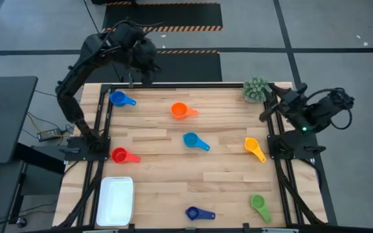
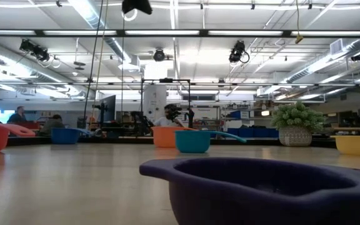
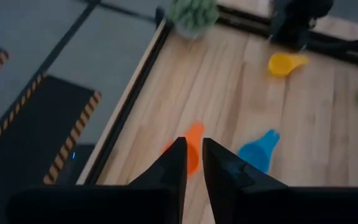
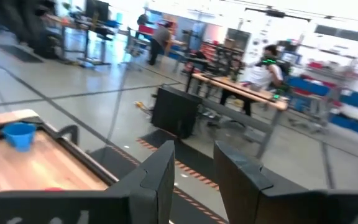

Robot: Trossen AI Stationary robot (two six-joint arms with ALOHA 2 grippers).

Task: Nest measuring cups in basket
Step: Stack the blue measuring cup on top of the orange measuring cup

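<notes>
Seven measuring cups (image 1: 190,140) are lying scattered across the desk (image 1: 173,175), none inside the basket (image 1: 114,200) sitting at its near left corner. Left gripper (image 3: 191,163), fingers narrowly apart and holding nothing, is hanging over the far edge. Right gripper (image 4: 194,171), moderately parted and empty, is pointing off the desk, its fingertips in view.

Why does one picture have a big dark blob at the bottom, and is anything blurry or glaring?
Low view: the blob is the navy cup, very close to the lens and out of focus; ceiling lights glare above. Left wrist view: soft, the orange cup fuzzy. Right wrist view: the room beyond is smeared. High view: evenly lit.
</notes>
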